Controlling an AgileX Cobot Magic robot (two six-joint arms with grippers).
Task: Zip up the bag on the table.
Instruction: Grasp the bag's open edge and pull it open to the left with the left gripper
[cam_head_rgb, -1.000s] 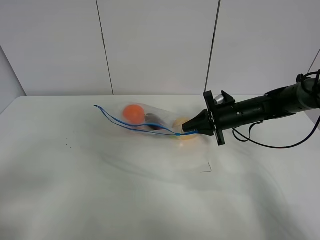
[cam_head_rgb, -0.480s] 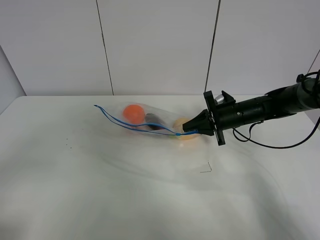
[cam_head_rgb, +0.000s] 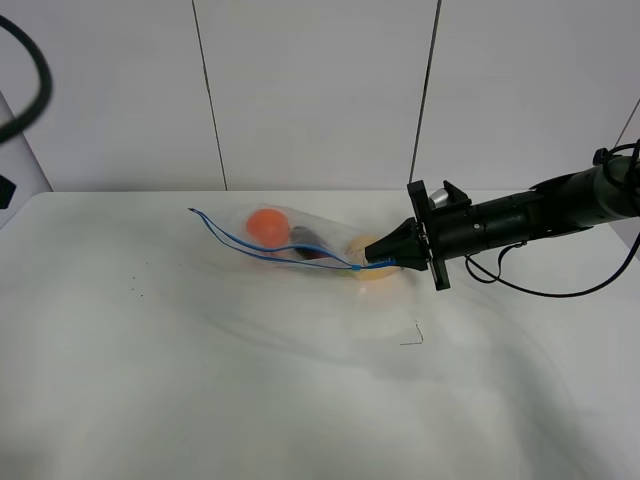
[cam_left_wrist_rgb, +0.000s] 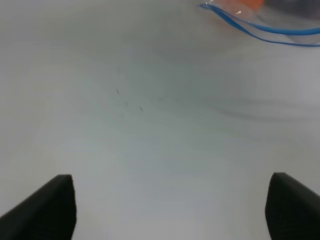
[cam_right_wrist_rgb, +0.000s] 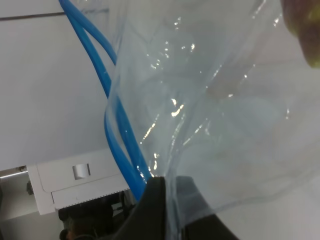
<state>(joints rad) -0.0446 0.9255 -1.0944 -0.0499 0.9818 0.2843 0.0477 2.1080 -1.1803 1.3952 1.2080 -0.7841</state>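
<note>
The bag lies on the far half of the desk, close to the middle, its long side running from the left towards the right arm. Through the clear plastic an orange fruit shows at the left end, a dark purple piece beside it, and a yellow piece at the right end, partly hidden behind the right pincer. The right pincer reaches in low from the right, nearly level with the desk, and is clamped on the bag's right end just where the zipper ends. In the right wrist view its two dark fingers are pressed together with crinkled plastic between them, and the blue strips rise from that spot. The zipper's two blue strips meet at the pincer and run apart towards the left, so the mouth gapes along most of its length; the left end of the strips stands a little off the desk. The left pincer is not seen in the high view. In its own wrist view its two dark fingers stand wide apart with nothing between them, over bare desk, well apart from the bag, whose left zipper end and an orange patch show at the edge of that view. A small dark mark sits on the desk nearer the camera than the right pincer.
</note>
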